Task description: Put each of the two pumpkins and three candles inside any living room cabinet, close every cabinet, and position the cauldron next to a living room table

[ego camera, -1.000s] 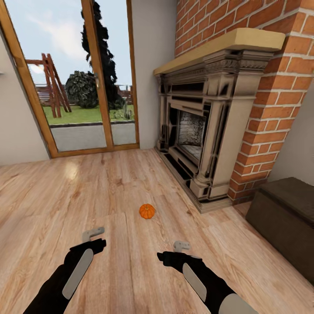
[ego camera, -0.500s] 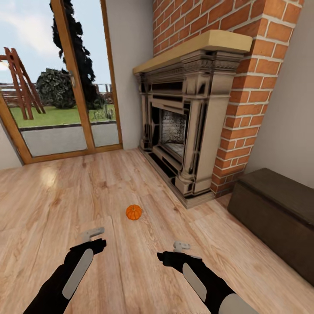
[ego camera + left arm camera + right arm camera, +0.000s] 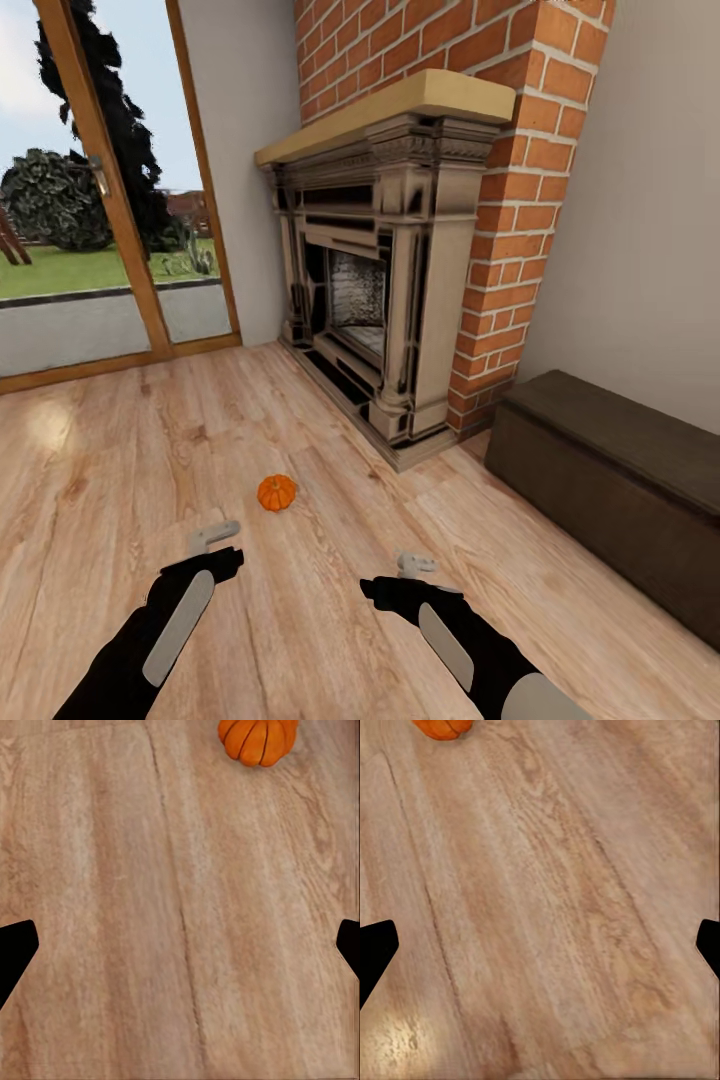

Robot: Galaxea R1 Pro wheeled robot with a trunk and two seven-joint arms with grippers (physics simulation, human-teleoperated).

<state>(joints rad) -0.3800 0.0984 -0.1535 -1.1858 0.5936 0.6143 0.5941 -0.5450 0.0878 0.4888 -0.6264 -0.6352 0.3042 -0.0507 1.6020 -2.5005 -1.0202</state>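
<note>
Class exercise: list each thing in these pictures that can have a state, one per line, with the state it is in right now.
pumpkin: upright on the wooden floor, not held, ahead of both arms.
cabinet: visible front shut, nothing on its top.
left gripper: jaws open, empty, above the floor.
right gripper: jaws open, empty, above the floor.
fireplace: unlit.
glass door: shut.

Right wrist view | floor (image 3: 555, 915): light wood planks, grain running diagonally, bare between the fingers | pumpkin (image 3: 442, 727): orange, cut off by the frame edge, resting on floor, well apart from fingers | gripper (image 3: 540, 945): two dark fingertips (image 3: 375, 945) at opposite frame edges, spread wide, nothing between.
</note>
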